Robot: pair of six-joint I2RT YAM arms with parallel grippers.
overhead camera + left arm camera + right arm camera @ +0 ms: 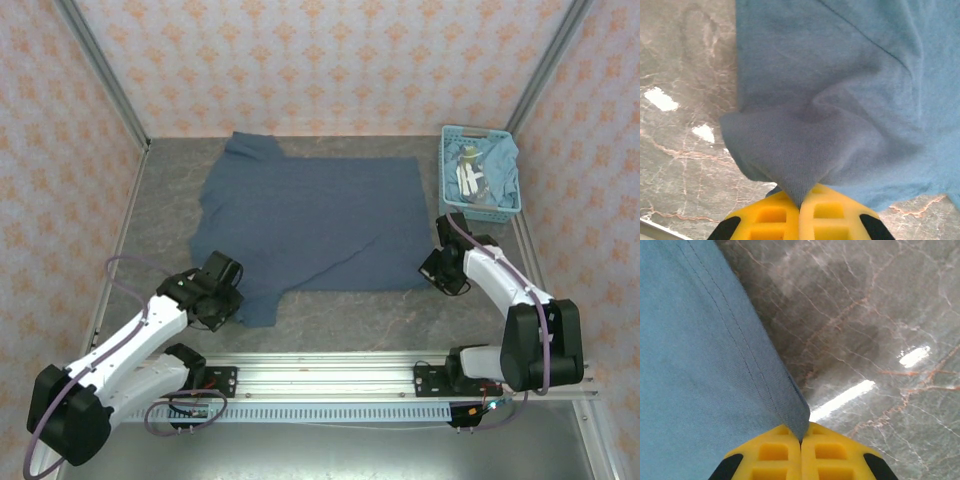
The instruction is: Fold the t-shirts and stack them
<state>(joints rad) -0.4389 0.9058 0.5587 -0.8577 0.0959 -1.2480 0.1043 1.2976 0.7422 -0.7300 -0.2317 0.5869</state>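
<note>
Top external view: nearest the arms, the left tool pinches the near-left corner of the slate-blue t-shirt and the right tool its near-right hem corner, about to release that edge. The shirt lies spread across the bench, with the basket at the far right.

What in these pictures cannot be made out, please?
- Top view: the basket holds teal cloth and something white, too small to identify.
- Top view: the wrists hide where the left gripper and right gripper pinch the t-shirt.
- Wrist views: frame edges cut off the t-shirt.
</note>
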